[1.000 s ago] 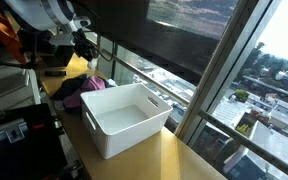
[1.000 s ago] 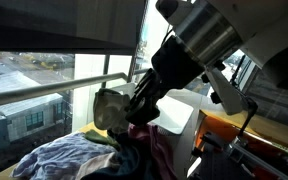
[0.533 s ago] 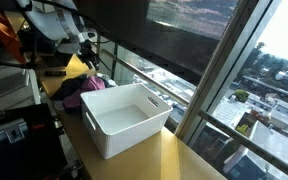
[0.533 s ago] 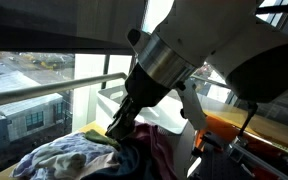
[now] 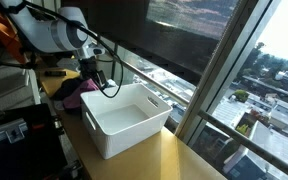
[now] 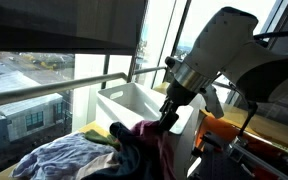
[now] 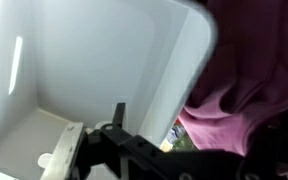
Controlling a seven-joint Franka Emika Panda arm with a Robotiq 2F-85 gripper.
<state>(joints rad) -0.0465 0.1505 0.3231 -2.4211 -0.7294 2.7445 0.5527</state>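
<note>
Gripper spread wide and empty, nothing pinched between the fingers, moving just above one corner of the white rectangular plastic bin. Same deal in the wrist view: gripper low in the frame, pale bin wall taking up most of the rest. Right beside that corner, outside the bin, a crumpled pink fabric garment, pretty much touching the rim. Heaped up with it, a rumpled blue-grey cloth and a green fabric scrap. Whole lot sitting on a long wooden counter up against a big window, metal railing just outside, city rooftops way down below.
</note>
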